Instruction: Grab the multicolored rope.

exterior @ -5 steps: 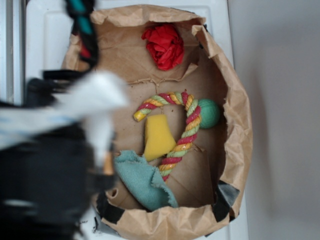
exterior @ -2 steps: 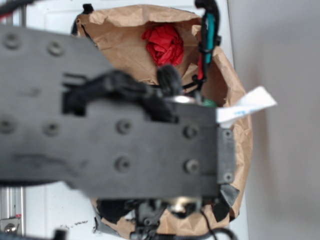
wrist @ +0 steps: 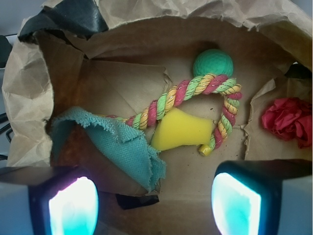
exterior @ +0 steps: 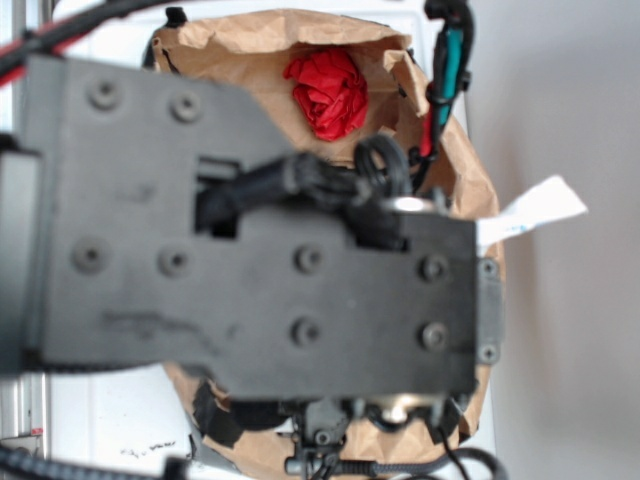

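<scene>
hand (wrist: 154,205) spread, empty, above crumpled brown paper bag (wrist: 29,98). inside, twisted red-yellow-green cotton rope (wrist: 186,93) curves around yellow sponge wedge (wrist: 181,129), touching green ball (wrist: 212,62); frayed teal cloth (wrist: 122,144) covers one rope end.

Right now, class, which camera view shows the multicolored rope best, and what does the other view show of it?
The wrist view: the multicolored rope lies in plain sight, curving round the yellow sponge, green ball beside it. In the exterior view the robot arm hides it completely.
</scene>
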Controlling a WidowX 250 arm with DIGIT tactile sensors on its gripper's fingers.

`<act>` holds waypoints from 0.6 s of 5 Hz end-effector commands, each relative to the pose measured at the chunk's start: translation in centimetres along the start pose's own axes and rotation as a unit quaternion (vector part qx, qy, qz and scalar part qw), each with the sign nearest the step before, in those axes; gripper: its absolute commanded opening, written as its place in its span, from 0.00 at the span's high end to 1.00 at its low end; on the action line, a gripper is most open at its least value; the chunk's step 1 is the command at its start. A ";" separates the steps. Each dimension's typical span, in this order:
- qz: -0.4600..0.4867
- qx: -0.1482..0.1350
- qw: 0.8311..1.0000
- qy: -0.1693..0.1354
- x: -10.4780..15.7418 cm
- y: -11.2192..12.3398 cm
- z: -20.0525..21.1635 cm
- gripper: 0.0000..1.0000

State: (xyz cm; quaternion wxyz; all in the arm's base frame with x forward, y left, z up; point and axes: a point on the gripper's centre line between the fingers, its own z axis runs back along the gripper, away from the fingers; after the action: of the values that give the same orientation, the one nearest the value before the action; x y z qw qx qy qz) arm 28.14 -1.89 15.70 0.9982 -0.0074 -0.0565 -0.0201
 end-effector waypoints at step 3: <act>0.254 0.052 0.964 -0.052 3.0 5.3 -1.2 0.00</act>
State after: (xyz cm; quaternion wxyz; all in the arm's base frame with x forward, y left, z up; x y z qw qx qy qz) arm 30.95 2.87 12.99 0.9684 0.0358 -0.0768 0.2346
